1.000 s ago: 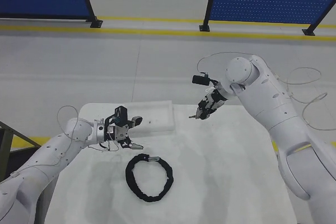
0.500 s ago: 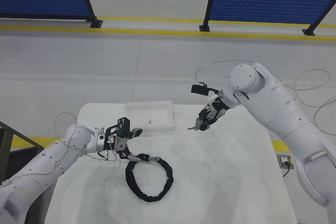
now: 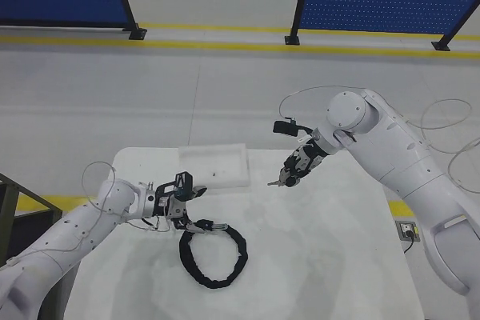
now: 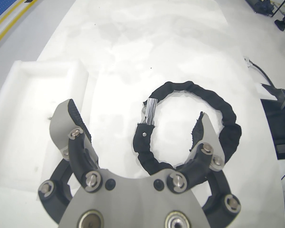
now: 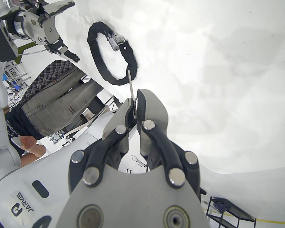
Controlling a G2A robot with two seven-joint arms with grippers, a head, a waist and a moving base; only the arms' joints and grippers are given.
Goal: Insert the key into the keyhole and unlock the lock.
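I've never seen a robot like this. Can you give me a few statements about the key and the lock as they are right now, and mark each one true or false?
1. The right gripper is shut on the key. True.
2. The key already sits in the keyhole. False: it is held in the air above the table, apart from the lock.
3. The left gripper is open. True: its jaws stand wide apart, close to the lock's silver cylinder, with nothing clamped between them.
4. The lock lies inside a tray. False: it lies on the table, beside the white foam tray.
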